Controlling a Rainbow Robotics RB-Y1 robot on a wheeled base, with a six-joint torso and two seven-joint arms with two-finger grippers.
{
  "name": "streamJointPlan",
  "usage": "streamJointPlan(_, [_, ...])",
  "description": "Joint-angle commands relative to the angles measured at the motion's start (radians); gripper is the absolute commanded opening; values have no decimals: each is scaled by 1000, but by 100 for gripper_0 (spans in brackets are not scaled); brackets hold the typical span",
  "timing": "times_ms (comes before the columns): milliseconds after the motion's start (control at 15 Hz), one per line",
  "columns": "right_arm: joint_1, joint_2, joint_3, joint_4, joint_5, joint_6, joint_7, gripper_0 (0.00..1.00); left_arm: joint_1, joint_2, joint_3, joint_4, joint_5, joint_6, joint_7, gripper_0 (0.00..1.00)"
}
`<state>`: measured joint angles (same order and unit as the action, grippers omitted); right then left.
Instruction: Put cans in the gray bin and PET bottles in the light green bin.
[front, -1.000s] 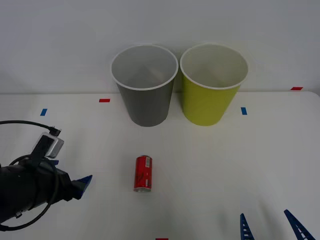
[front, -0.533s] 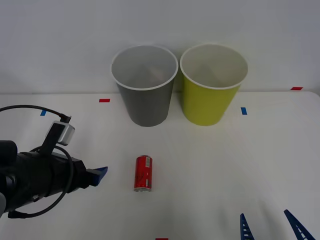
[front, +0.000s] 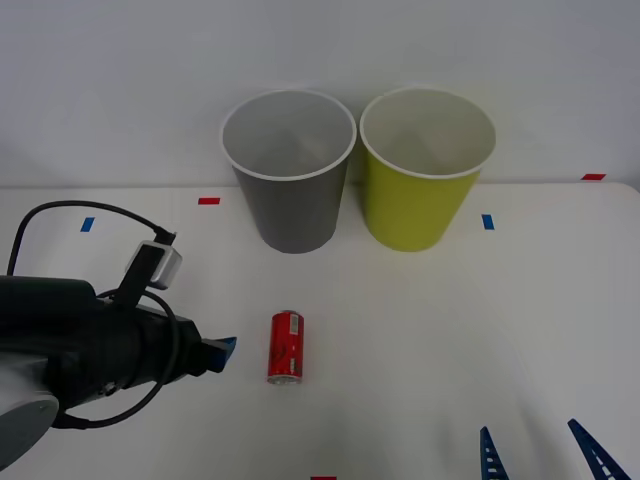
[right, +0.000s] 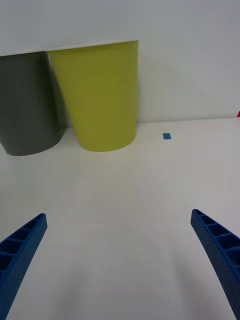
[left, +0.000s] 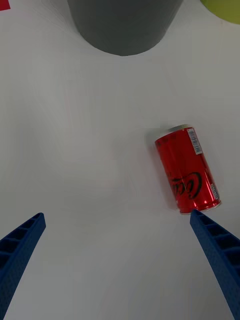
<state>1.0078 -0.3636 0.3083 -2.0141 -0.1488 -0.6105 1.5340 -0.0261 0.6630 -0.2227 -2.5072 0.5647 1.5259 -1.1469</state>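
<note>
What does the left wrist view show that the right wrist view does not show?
The left wrist view alone has the red can, lying on its side on the table beside one finger of the open left claw. The right wrist view alone has the open right claw and a blue tape mark. Both include the gray bin, the light green bin and the white table.

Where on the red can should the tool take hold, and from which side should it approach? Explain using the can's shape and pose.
Probably across the middle of the red can, on its curved sides, coming from above. It lies on its side on the table, silver ends toward and away from the bins, so the round flanks are free. The open left tool is nearest it.
</note>
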Motion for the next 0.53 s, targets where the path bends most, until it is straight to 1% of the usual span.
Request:
streamJointPlan(67, [0, 0, 0, 0, 0, 0, 0, 100, -31, 14, -47, 42, -23, -53, 36, 100])
streamJointPlan(333, [0, 0, 0, 0, 0, 0, 0, 100, -54, 12, -86, 45, -29, -55, 72, 100])
streamJointPlan(400, [0, 0, 0, 0, 0, 0, 0, 100, -60, 12, -95, 45, -31, -56, 104, 100])
streamJointPlan(533, [0, 0, 0, 0, 0, 0, 0, 100, -86, 17, -146, 47, -51, -59, 211, 100])
